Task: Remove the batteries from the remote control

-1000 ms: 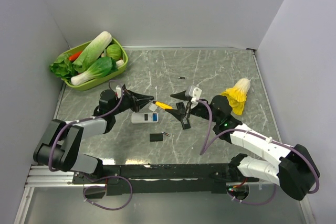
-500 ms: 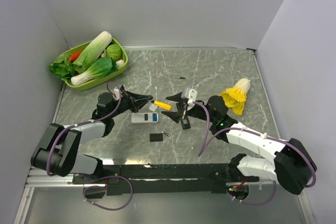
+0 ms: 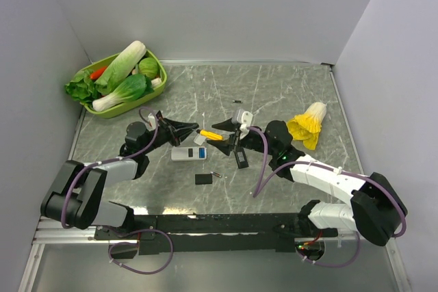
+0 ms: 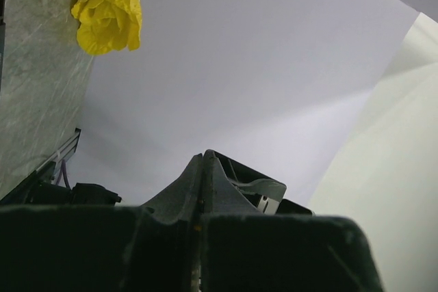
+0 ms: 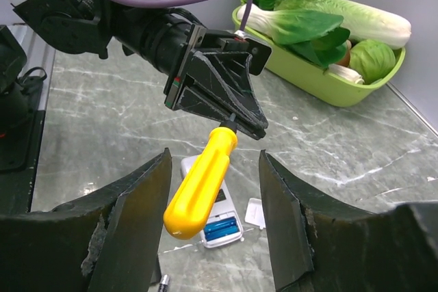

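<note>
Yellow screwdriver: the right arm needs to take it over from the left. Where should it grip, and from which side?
Probably take the screwdriver by its yellow handle, mid-length, coming from the free butt end. The left gripper is shut on the thin metal end, so only the handle stands clear, and it points into the open right gripper.
</note>
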`<state>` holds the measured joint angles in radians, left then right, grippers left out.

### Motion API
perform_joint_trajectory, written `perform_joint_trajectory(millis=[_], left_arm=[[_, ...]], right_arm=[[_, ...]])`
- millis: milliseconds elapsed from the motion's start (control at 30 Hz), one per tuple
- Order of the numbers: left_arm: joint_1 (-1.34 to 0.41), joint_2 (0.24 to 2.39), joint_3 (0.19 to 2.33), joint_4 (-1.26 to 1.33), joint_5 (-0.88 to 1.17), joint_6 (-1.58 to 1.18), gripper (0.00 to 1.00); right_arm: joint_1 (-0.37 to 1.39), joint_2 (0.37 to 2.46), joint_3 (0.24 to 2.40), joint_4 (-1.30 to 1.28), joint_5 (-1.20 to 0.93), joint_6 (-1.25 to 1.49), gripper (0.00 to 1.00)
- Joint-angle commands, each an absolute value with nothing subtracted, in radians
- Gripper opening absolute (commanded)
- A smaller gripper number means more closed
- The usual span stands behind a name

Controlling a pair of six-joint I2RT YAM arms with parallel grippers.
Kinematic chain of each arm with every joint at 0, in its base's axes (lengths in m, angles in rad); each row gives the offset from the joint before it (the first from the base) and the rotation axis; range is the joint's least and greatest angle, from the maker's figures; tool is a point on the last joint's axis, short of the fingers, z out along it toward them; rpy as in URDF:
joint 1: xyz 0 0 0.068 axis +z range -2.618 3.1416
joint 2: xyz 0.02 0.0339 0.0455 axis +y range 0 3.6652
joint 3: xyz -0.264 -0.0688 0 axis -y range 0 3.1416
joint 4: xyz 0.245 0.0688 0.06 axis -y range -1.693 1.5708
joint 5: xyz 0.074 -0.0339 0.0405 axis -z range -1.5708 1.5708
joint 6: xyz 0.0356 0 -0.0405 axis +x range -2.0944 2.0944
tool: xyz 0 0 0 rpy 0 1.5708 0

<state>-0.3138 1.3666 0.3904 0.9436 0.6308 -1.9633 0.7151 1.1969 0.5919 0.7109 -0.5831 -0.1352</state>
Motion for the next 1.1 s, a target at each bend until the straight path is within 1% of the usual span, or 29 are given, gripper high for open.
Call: perform_joint_trajectory(millis=[0, 67, 167, 200, 300, 333, 367, 400, 433, 467, 500, 533, 567, 633, 667, 733, 767, 800, 867, 900, 967, 1000, 1033, 1067], left_arm=[[-0.314, 1.381, 0.38, 1.039, 0.634, -1.994, 0.01], [-0.316, 1.379, 0.38, 1.042, 0.635, -1.994, 0.01], [-0.316, 1.37, 0.383, 1.026, 0.637, -1.987, 0.01], [-0.316, 1.365, 0.38, 1.029, 0.634, -1.988, 0.01], [-0.316, 1.361, 0.379, 1.035, 0.634, -1.996, 0.01], [-0.316, 1.364, 0.379, 1.042, 0.638, -1.996, 0.01], [-0.316, 1.364, 0.38, 1.043, 0.641, -1.994, 0.01], [-0.318, 1.361, 0.379, 1.042, 0.641, -1.993, 0.01], [-0.319, 1.359, 0.376, 1.043, 0.641, -1.993, 0.01], [-0.319, 1.359, 0.373, 1.058, 0.644, -1.987, 0.01], [-0.319, 1.358, 0.376, 1.058, 0.647, -1.977, 0.07], [-0.319, 1.356, 0.379, 1.049, 0.652, -1.968, 0.18], [-0.319, 1.35, 0.379, 1.025, 0.653, -1.942, 0.41], [-0.319, 1.307, 0.376, 0.958, 0.647, -1.904, 0.54], [-0.319, 1.287, 0.386, 0.845, 0.635, -1.846, 0.65], [-0.313, 1.229, 0.422, 0.685, 0.621, -1.745, 0.79], [-0.311, 1.212, 0.473, 0.575, 0.597, -1.62, 0.8], [-0.31, 1.186, 0.497, 0.404, 0.578, -1.559, 0.82], [-0.305, 1.154, 0.534, 0.278, 0.516, -1.433, 0.83], [-0.304, 1.144, 0.54, 0.19, 0.496, -1.402, 0.83], [-0.288, 1.128, 0.555, 0.125, 0.451, -1.33, 0.81], [-0.278, 1.126, 0.563, 0.048, 0.405, -1.303, 0.81], [-0.27, 1.124, 0.577, 0.004, 0.373, -1.237, 0.8], [-0.267, 1.132, 0.61, -0.058, 0.339, -1.201, 0.79]], right_arm=[[0.722, 1.198, 0.621, 0.761, -0.577, -0.123, 0.61], [0.722, 1.204, 0.626, 0.761, -0.58, -0.118, 0.61], [0.724, 1.213, 0.63, 0.781, -0.589, -0.104, 0.55], [0.723, 1.219, 0.635, 0.782, -0.594, -0.1, 0.51], [0.723, 1.239, 0.647, 0.787, -0.606, -0.084, 0.49], [0.724, 1.242, 0.644, 0.795, -0.607, -0.078, 0.48], [0.724, 1.243, 0.637, 0.817, -0.607, -0.077, 0.45], [0.723, 1.243, 0.634, 0.824, -0.61, -0.077, 0.28], [0.724, 1.241, 0.634, 0.824, -0.615, -0.077, 0.15], [0.726, 1.239, 0.637, 0.821, -0.624, -0.078, 0.05], [0.726, 1.236, 0.635, 0.821, -0.621, -0.078, 0.0], [0.726, 1.226, 0.631, 0.827, -0.617, -0.077, 0.0], [0.727, 1.217, 0.624, 0.827, -0.612, -0.08, 0.0], [0.727, 1.186, 0.62, 0.802, -0.582, -0.098, 0.0], [0.73, 1.174, 0.618, 0.775, -0.575, -0.112, 0.0], [0.716, 1.137, 0.62, 0.663, -0.572, -0.188, 0.0], [0.706, 1.131, 0.618, 0.637, -0.589, -0.208, 0.0], [0.668, 1.124, 0.617, 0.599, -0.663, -0.241, 0.0], [0.631, 1.115, 0.636, 0.543, -0.745, -0.279, 0.0], [0.618, 1.112, 0.652, 0.428, -0.762, -0.355, 0.0], [0.614, 1.123, 0.727, 0.275, -0.753, -0.444, 0.0], [0.612, 1.146, 0.761, 0.205, -0.747, -0.513, 0.0], [0.614, 1.155, 0.811, 0.083, -0.718, -0.54, 0.0], [0.612, 1.166, 0.827, 0.046, -0.71, -0.564, 0.0]])
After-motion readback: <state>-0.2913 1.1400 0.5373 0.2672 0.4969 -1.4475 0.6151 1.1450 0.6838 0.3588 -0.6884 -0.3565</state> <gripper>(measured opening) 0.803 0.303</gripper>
